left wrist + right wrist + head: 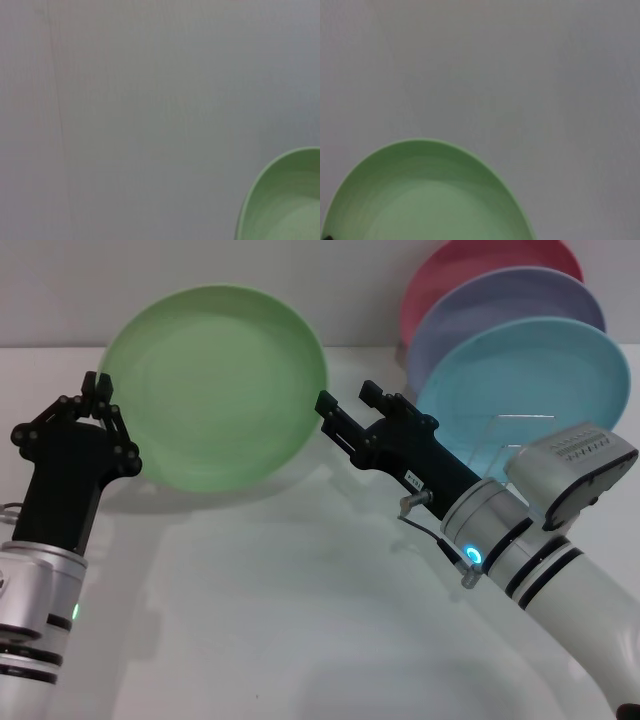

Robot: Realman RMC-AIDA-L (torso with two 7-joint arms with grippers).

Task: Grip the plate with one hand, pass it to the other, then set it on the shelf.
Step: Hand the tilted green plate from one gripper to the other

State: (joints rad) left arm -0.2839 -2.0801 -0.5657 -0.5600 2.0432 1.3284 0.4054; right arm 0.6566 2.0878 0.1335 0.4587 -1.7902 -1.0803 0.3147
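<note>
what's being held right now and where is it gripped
The green plate, held up on edge. The left gripper pinches its left rim; the right gripper is at the opposite rim, but open, not gripping it.

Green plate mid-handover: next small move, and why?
Probably close the right gripper on the green plate rim. The left gripper grips the opposite edge, holding it upright above the table, while the right one is open at the rim, not yet clamped.
</note>
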